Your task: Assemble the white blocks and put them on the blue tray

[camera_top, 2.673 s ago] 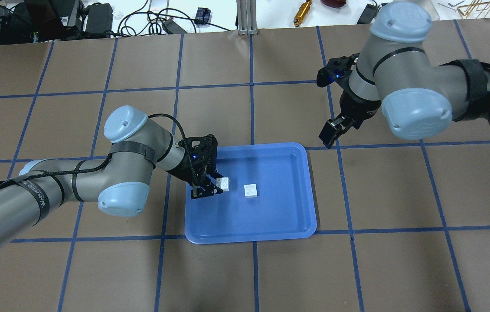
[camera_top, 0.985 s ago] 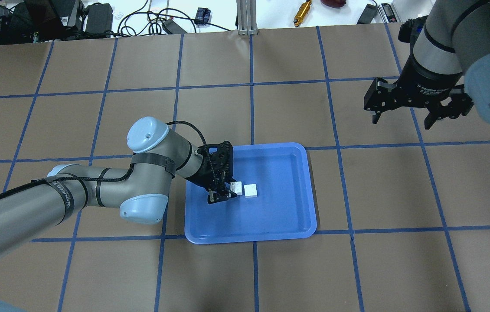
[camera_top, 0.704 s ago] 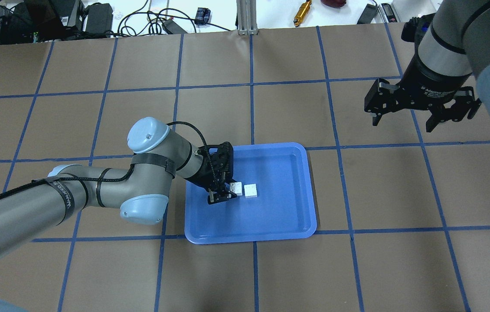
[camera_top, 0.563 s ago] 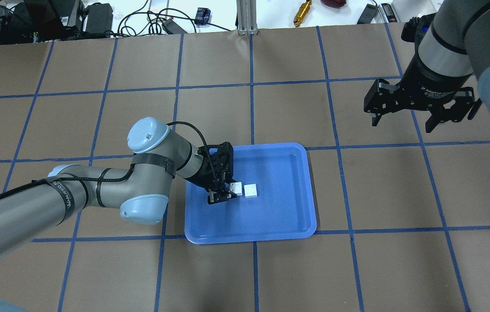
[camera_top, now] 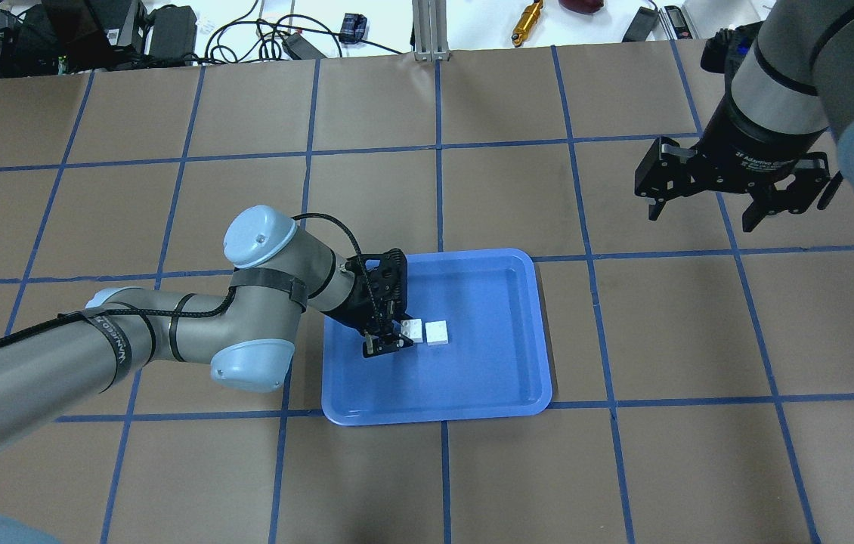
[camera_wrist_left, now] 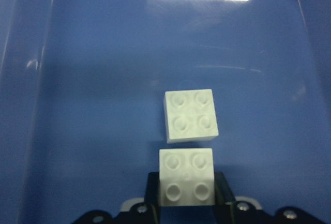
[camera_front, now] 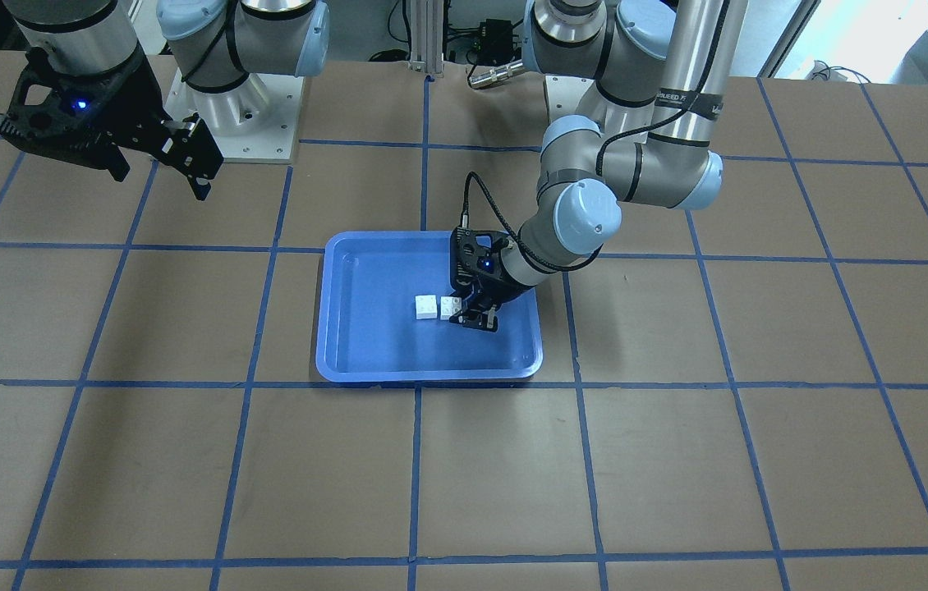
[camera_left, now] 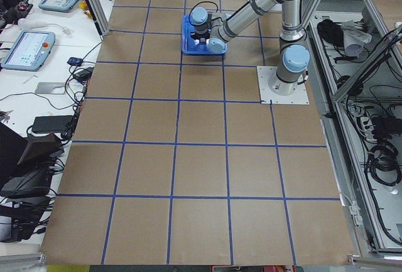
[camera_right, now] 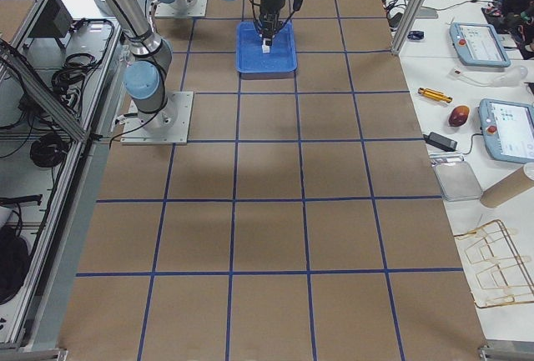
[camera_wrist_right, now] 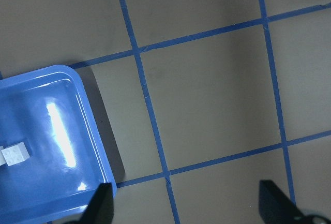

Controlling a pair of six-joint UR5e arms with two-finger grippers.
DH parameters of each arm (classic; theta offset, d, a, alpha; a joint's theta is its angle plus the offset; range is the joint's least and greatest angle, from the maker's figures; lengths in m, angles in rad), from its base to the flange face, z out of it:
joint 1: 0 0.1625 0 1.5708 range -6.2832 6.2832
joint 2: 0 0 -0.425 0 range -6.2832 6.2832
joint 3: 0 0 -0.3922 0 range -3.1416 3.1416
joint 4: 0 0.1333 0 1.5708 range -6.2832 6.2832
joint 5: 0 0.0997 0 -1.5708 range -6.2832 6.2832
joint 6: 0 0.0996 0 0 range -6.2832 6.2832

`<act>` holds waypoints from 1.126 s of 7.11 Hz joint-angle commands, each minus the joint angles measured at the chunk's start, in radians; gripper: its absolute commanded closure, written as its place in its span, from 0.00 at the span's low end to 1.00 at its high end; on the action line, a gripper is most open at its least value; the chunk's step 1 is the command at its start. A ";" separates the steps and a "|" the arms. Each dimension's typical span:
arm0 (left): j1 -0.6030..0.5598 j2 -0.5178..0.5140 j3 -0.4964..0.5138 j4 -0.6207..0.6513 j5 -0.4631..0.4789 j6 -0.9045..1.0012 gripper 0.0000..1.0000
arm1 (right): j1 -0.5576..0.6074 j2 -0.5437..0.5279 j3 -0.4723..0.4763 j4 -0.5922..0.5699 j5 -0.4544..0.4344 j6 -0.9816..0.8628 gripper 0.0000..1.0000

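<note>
The blue tray (camera_top: 540,332) lies mid-table and holds two white blocks. My left gripper (camera_top: 389,338) is shut on one white block (camera_top: 411,329), low over the tray floor. The left wrist view shows this block (camera_wrist_left: 186,183) between both fingers (camera_wrist_left: 153,195). The other white block (camera_top: 437,332) lies free on the tray, studs up, just beyond the held one with a narrow gap (camera_wrist_left: 190,115). In the front view the held block (camera_front: 451,308) is beside the free one (camera_front: 426,306). My right gripper (camera_top: 701,214) is open and empty, high at the far right.
The table is brown paper with a blue tape grid. Cables, boxes and tools lie past the far edge (camera_top: 170,34). In the right wrist view, the tray's corner (camera_wrist_right: 77,131) and the free block (camera_wrist_right: 14,154) show at lower left.
My left gripper carried its white block rightward across the tray, close to the free block, then held still. My right arm swung away to the far right and its jaws face down, open.
</note>
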 commanded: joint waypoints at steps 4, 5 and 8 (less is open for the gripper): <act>-0.017 -0.014 0.001 0.000 0.000 -0.026 0.67 | 0.000 0.000 0.001 0.004 -0.001 0.000 0.00; -0.017 -0.012 0.001 0.000 0.000 -0.025 0.62 | 0.000 0.000 0.002 0.004 -0.001 0.000 0.00; -0.017 -0.015 0.003 -0.002 0.000 -0.023 0.00 | 0.000 0.000 0.002 0.002 0.001 0.000 0.00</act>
